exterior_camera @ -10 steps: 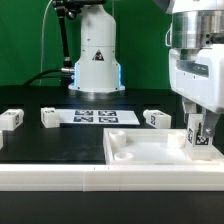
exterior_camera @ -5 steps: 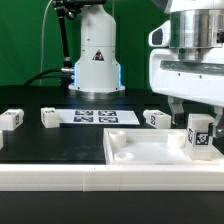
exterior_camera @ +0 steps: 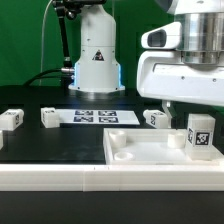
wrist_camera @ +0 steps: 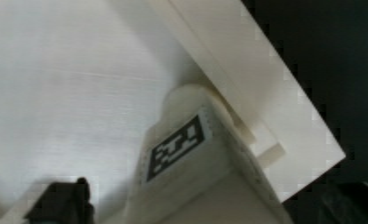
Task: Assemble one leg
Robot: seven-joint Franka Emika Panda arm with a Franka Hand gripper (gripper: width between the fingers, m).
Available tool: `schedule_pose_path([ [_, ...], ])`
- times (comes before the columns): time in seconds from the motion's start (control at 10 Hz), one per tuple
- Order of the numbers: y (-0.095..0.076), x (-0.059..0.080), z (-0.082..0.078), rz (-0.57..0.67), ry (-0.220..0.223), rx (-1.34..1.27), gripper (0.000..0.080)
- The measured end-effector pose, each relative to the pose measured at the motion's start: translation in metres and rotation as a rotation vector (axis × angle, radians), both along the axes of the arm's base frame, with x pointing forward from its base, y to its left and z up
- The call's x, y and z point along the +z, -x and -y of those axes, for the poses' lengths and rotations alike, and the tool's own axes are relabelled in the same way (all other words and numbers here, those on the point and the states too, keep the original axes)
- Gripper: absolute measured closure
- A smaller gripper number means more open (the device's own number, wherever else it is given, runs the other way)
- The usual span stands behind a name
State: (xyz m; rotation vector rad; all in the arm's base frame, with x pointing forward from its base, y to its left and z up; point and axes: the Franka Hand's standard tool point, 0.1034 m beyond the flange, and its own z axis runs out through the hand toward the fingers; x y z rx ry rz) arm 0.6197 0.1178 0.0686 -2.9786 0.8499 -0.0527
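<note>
One leg (exterior_camera: 201,135), a small white block with a marker tag facing the camera, stands upright in the corner of the flat white tabletop (exterior_camera: 140,152) at the exterior view's right. My gripper (exterior_camera: 198,108) hangs just above it, jaws apart, holding nothing; one finger (exterior_camera: 168,108) shows to the leg's left, clear of it. In the wrist view the leg (wrist_camera: 207,150) sits below the gripper (wrist_camera: 199,205) against the tabletop's raised rim (wrist_camera: 252,70), and a dark fingertip (wrist_camera: 60,200) shows beside it.
Three more legs lie on the black table: two (exterior_camera: 12,119) (exterior_camera: 50,117) at the exterior view's left and one (exterior_camera: 157,119) behind the tabletop. The marker board (exterior_camera: 95,117) lies between them. The arm's base (exterior_camera: 95,60) stands behind.
The gripper has let go of the leg. The leg stays upright in the tabletop corner.
</note>
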Motion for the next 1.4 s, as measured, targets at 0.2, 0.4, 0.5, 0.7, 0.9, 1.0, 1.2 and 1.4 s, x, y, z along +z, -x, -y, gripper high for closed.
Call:
schedule_pose_path([
  [0.2,0.0,0.0002,-0.0008,0.003,0.013,0.111,0.0151],
  [0.4,-0.0005,0.0026,-0.0023,0.009,0.041,0.242,0.0151],
  [0.5,-0.0008,0.0026,-0.0008,0.01,0.045,0.276,0.0151],
  [0.7,-0.002,0.0024,0.0036,0.015,0.057,0.398,0.0151],
  [0.9,-0.0019,0.0021,0.0038,0.015,0.057,0.396,0.0267],
  [1.0,-0.0019,0.002,0.0038,0.015,0.056,0.391,0.0401],
  [1.2,-0.0019,0.0018,0.0043,0.014,0.056,0.372,0.0509],
  [1.4,-0.0017,0.0013,0.0042,0.012,0.048,0.253,0.0509],
])
